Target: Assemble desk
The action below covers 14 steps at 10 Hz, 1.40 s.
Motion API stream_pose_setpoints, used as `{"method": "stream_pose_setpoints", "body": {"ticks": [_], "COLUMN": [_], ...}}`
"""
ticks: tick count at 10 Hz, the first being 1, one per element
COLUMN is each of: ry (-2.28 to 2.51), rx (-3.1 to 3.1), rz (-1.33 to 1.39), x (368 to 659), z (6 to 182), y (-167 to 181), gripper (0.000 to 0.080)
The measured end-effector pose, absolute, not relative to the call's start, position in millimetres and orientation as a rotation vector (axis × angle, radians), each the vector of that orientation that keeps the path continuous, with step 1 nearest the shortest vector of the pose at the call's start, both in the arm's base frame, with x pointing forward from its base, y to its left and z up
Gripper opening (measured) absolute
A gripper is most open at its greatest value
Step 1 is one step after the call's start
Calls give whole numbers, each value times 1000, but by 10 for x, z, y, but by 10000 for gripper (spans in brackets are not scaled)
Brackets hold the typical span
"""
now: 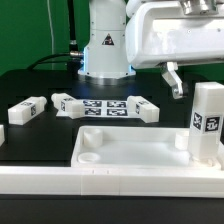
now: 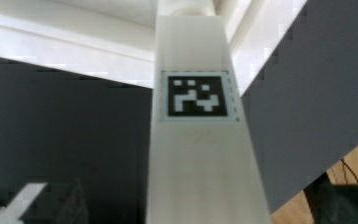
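Observation:
The white desk slab (image 1: 130, 150) lies rim up in the foreground, with a round socket (image 1: 88, 157) showing at its near left corner. One square white leg (image 1: 207, 120) stands upright at the slab's right corner, its tag facing the camera. My gripper (image 1: 176, 90) hangs under the white hand, just to the exterior view's left of the leg's top; one white finger shows. In the wrist view the leg (image 2: 202, 140) fills the middle, tag on its face, and both fingertips show at the bottom corners. Three more legs (image 1: 28, 110) (image 1: 65, 103) (image 1: 146, 109) lie on the black table.
The marker board (image 1: 105, 105) lies flat between the loose legs, in front of the robot base (image 1: 105, 55). A long low white rail (image 1: 100, 185) runs along the front edge. A green backdrop stands behind.

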State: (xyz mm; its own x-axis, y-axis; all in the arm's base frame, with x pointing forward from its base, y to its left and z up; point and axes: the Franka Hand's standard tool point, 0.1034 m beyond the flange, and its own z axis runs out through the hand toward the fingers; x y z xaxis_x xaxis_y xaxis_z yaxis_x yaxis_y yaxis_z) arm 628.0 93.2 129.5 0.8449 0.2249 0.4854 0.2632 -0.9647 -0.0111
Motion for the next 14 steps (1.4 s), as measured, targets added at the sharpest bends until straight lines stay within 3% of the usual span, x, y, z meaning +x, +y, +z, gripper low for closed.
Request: {"method": "stream_pose_setpoints", "body": {"ticks": [3, 7, 13, 14], "ry": [-397, -389, -370, -368], "rx": [-2947, -2953, -2934, -2934], "rz": [-710, -635, 15, -5], "x": [6344, 6302, 6243, 6298], "z": [1534, 1454, 1366, 1376], "y": [917, 943, 1020, 1022], "gripper": [649, 649, 649, 649]}}
